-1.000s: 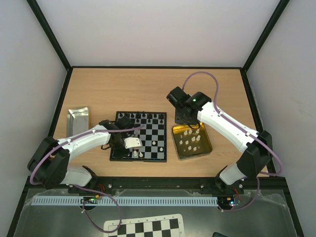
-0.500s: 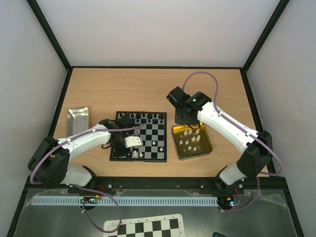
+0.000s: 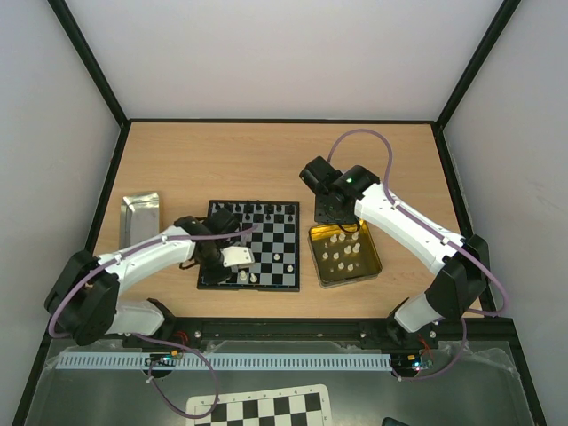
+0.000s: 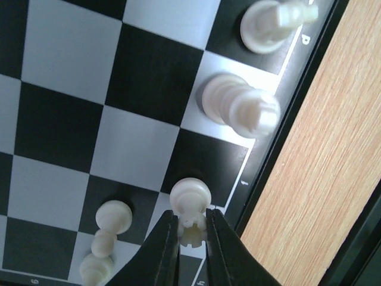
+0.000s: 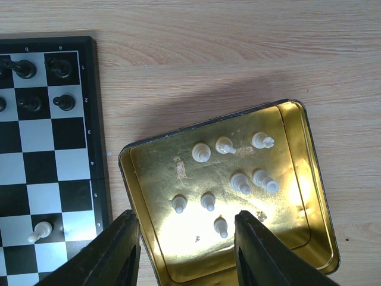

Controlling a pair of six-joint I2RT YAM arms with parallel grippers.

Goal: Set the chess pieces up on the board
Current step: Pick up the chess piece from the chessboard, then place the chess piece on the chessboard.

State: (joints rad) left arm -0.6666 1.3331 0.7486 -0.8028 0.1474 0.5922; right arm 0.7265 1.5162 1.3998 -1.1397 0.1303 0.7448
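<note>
LEFT GRIPPER (image 4: pixel 191 225) pinches a white rook (image 4: pixel 189 196) between nearly closed fingers (image 4: pixel 164 250) at the rim of the board (image 4: pixel 59 53), on squares next to the black frame. The rook's base shows, but whether it touches the square cannot be told. Just beside it stands a pawn (image 4: pixel 113 215), with another piece cut off by the bottom edge. Two tall white pieces (image 4: pixel 238 107) stand further along the frame row, the far one partly out of shot. From overhead the left arm covers the near-left part of the board, which lies mid-table (image 3: pixel 222 160). Black pieces (image 3: pixel 257 211) line its far rows, too small to name. To the right of the board, the right gripper (image 5: pixel 186 221) hangs over a gold tin (image 5: pixel 309 149) with its fingers spread wide and nothing between them. Loose white pieces (image 5: pixel 240 183) are scattered inside the tin. Only a cut-off corner of the board shows in that wrist view. A steel tray (image 3: pixel 139 216) sits at the table's left, and a checkered sheet (image 3: pixel 257 410) is clipped by the bottom edge
</note>
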